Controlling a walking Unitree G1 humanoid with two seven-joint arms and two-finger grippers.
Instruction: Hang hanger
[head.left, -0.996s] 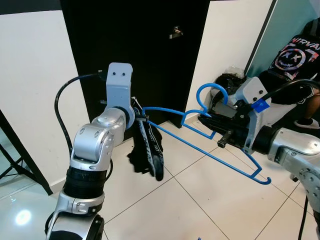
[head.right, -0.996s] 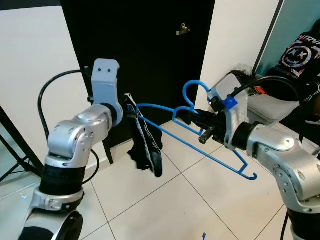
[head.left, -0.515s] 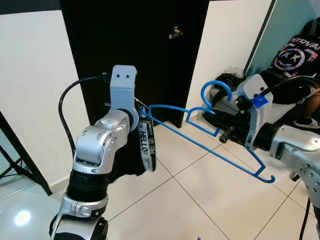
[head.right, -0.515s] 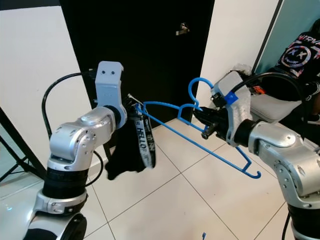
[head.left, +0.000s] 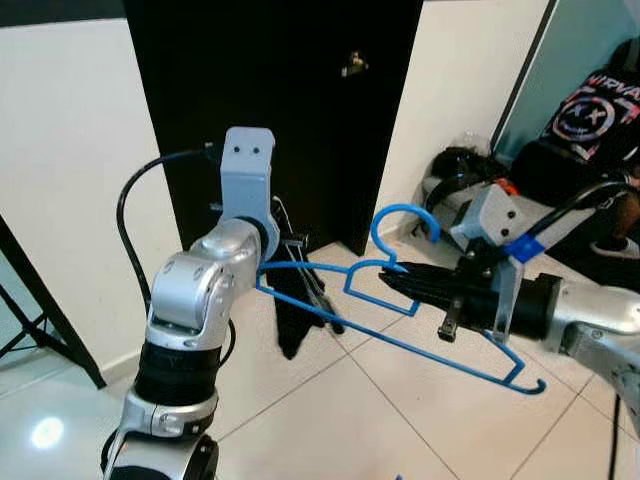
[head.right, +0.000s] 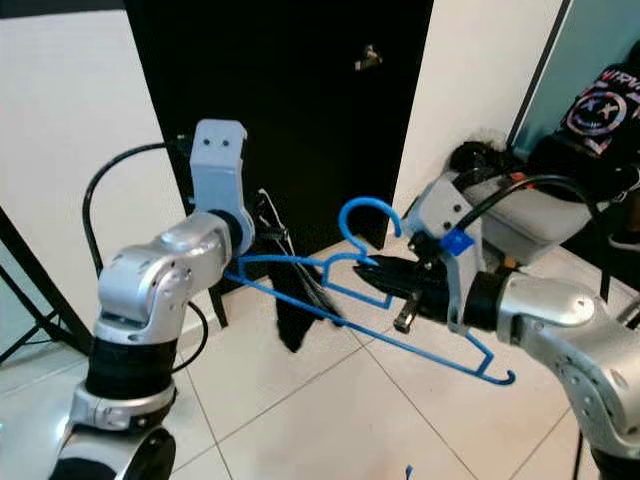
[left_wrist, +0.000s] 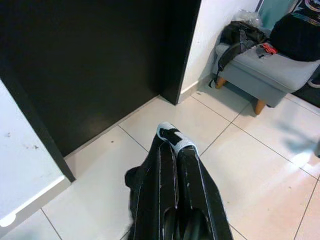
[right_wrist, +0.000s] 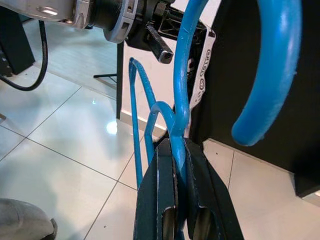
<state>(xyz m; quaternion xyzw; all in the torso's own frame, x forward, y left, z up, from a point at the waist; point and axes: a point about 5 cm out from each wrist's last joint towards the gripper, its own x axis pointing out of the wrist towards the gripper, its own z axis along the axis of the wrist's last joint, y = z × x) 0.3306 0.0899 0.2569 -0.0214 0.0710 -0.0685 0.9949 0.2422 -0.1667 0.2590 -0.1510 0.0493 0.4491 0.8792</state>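
A blue plastic hanger (head.left: 430, 325) is held level over the tiled floor, its hook (head.left: 400, 215) pointing up. My right gripper (head.left: 388, 283) is shut on the hanger at the neck just under the hook; in the right wrist view the fingers (right_wrist: 161, 165) squeeze the blue stem (right_wrist: 179, 100). My left gripper (left_wrist: 172, 150) is shut on a black garment (head.left: 294, 322) with a pale label (left_wrist: 175, 140). The garment hangs down beside the hanger's left end (head.left: 264, 278), and I cannot tell whether they touch.
Straight ahead is a black door (head.left: 280, 90) with a metal handle (head.left: 351, 65), between white walls. A grey stool (left_wrist: 270, 75) carrying a black bag (left_wrist: 240, 35) stands at the right, and a person in a black printed shirt (head.left: 590, 110) sits beyond it. A black stand leg (head.left: 40, 310) slants at the left.
The right gripper has carried the hanger lower and to the left, nearer the left gripper. The garment, spread out before with its lettered strap showing, now hangs narrow.
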